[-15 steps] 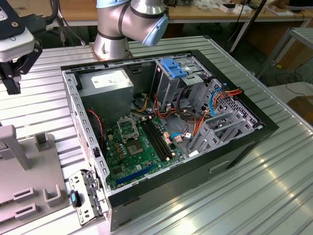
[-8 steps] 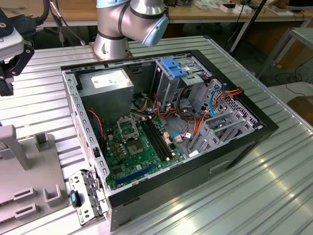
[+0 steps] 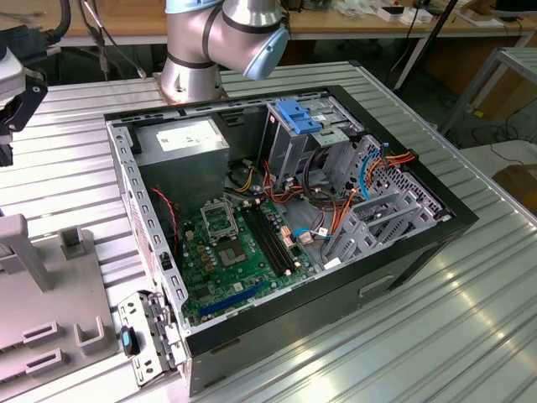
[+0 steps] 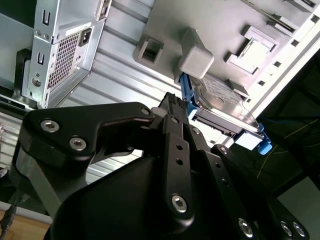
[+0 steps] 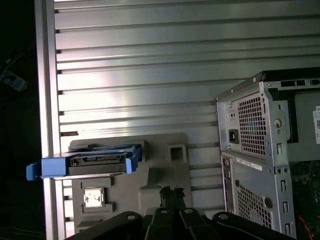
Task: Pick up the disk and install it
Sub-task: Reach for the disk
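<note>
The disk is a grey metal drive in a light-blue rail bracket. It stands on edge on a grey holder plate that lies on the ribbed metal table beside the computer case. In the second wrist view the disk shows its labelled face, with a grey block of the holder against it. My gripper hangs above the holder, apart from the disk, with its black fingers pressed together and nothing between them. In the second wrist view the fingertips lie close to the blue rail's end.
The open computer case lies on its side in the table's middle. Inside are a drive cage with a blue latch, a grey power supply and the motherboard. The case's rear panel stands near the holder. The arm's base is behind the case.
</note>
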Motion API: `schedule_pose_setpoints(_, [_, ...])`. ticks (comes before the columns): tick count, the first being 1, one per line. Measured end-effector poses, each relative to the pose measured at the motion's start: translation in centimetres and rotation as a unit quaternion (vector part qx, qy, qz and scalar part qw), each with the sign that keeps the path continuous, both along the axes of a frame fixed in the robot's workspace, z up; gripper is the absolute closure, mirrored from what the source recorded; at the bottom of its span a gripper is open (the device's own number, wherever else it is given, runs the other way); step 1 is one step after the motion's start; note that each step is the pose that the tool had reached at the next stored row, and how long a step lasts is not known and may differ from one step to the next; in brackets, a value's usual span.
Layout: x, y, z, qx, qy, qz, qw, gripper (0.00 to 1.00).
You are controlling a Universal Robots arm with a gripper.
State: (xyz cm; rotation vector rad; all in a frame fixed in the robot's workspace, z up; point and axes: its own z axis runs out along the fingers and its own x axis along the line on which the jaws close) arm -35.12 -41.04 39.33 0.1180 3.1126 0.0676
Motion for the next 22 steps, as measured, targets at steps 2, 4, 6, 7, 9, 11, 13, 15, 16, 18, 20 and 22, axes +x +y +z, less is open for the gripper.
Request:
schedule_pose_setpoints(2, [-0.23, -0.01, 0.00, 0.0000, 0.0000, 0.000, 1.0000, 0.89])
schedule_pose_setpoints(4, [-0.45, -0.03, 0.00, 0.0000, 0.0000, 0.000, 1.0000, 0.89])
schedule_pose_setpoints(6, [-0.69, -0.04, -0.01, 0.0000, -0.0001, 0.000, 1.0000, 0.89])
schedule_pose_setpoints(7, [-1.00, -0.06, 0.00, 0.0000, 0.0000, 0.000, 1.0000, 0.89])
schedule_pose_setpoints(9, [-1.23, -0.07, -0.01, 0.0000, 0.0000, 0.000, 1.0000, 0.89])
schedule_pose_setpoints(11, [-1.53, -0.09, 0.00, 0.0000, 0.0000, 0.000, 1.0000, 0.89])
schedule_pose_setpoints(13, [-1.77, -0.10, 0.00, 0.0000, 0.0000, 0.000, 1.0000, 0.89])
schedule_pose_setpoints(15, [-2.00, -0.11, 0.00, 0.0000, 0.0000, 0.000, 1.0000, 0.89])
schedule_pose_setpoints(16, [-2.10, -0.12, 0.00, 0.0000, 0.0000, 0.000, 1.0000, 0.89])
schedule_pose_setpoints(18, [-2.46, -0.13, 0.00, 0.0000, 0.0000, 0.000, 1.0000, 0.89])
schedule_pose_setpoints(20, [-2.77, -0.14, 0.00, 0.0000, 0.0000, 0.000, 1.0000, 0.89])
schedule_pose_setpoints(22, [-3.05, -0.15, 0.00, 0.0000, 0.0000, 0.000, 1.0000, 0.89])
